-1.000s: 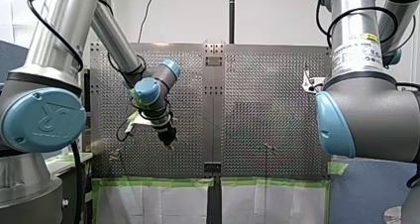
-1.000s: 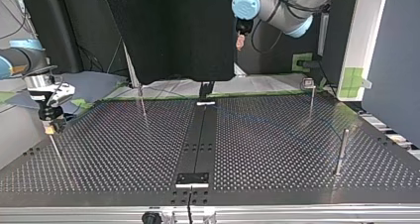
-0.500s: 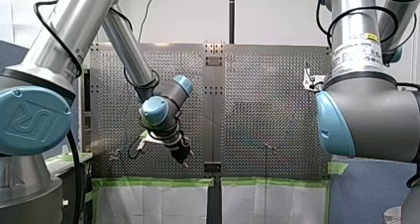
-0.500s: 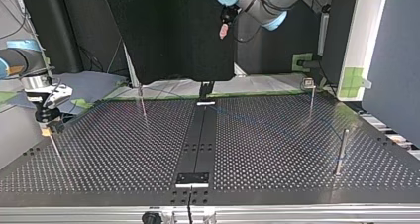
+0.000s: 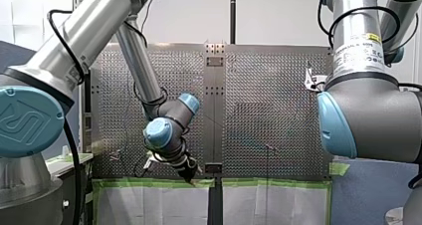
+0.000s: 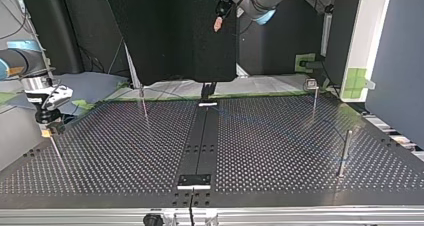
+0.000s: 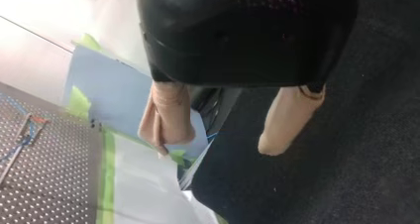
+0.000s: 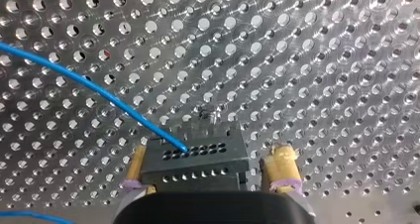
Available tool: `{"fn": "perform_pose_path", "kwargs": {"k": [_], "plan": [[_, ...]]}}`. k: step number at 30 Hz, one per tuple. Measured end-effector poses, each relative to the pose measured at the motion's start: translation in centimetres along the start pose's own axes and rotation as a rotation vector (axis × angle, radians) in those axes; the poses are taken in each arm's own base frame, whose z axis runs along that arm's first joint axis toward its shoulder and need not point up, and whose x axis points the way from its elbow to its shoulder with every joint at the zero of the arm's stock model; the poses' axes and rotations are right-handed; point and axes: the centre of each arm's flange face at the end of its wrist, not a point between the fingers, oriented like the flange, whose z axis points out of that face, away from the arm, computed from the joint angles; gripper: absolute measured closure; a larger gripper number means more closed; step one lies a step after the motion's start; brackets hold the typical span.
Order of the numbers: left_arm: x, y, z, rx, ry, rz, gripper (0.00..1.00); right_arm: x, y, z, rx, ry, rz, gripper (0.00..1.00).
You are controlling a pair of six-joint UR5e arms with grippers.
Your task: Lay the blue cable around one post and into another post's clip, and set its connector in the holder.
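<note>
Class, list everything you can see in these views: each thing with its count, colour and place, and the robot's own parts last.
table: one, silver, perforated, central in the front view.
posts: at least three, metal, upright on the table.
cable: one, blue, across the table.
connector: one, black, on the table, the cable's end in it.
tape: green, along the table's near edge in the front view.
panel: one, black, behind the table in the top view.
left gripper: one, beige fingers, open, empty, by the table's near edge.
right gripper: one, yellow pads, open, astride the connector.
</note>
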Motion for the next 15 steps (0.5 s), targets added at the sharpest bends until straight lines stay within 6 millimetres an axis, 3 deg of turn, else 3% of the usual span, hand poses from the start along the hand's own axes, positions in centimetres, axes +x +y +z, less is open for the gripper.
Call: {"fn": "perform_pose_path", "kwargs": {"k": [15], "plan": [[4.5, -0.3, 3.6, 0.001, -0.007, 0.003, 0.02, -0.3, -0.1, -0.2, -0.006, -0.016, 0.005, 0.02]]}}
